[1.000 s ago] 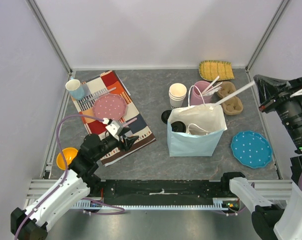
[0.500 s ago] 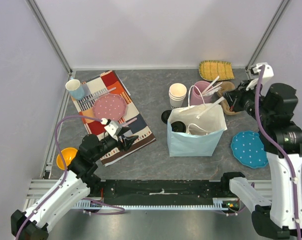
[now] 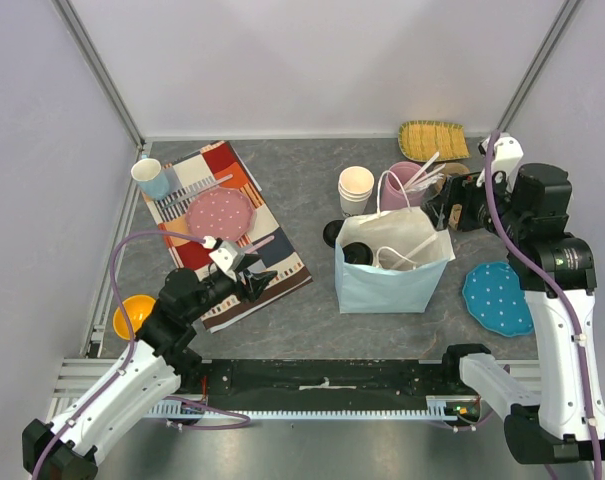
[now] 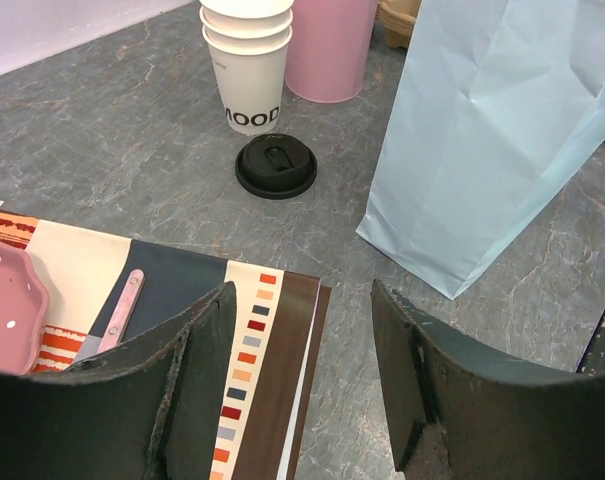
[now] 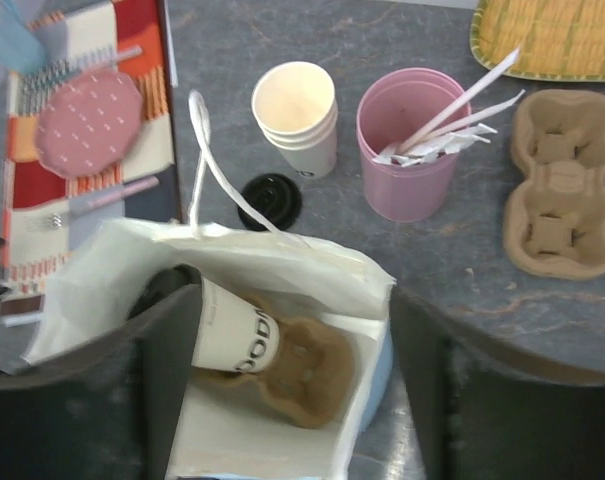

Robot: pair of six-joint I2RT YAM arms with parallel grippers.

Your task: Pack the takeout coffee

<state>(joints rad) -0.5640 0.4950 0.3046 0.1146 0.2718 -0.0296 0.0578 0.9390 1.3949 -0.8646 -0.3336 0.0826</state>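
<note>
Coffee in bag, job looks nearly done.
Coffee cup (image 5: 227, 335) lies tipped inside bag (image 3: 392, 285), below and between right gripper (image 5: 292, 390) fingers, spread, empty. Left gripper (image 4: 302, 385) fingers also apart, w/ spare lid (image 4: 275, 167) ahead. Left to do: prob. just pull back.

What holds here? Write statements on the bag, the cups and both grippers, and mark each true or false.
1. The takeout coffee is inside the paper bag. True.
2. The right gripper is shut on the coffee. False: it is open and empty, above the bag.
3. A loose black lid lies on the table beside the stack of cups. True.
4. The pink cup is empty. False: it holds wrapped straws.
5. The left gripper is open. True.
</note>
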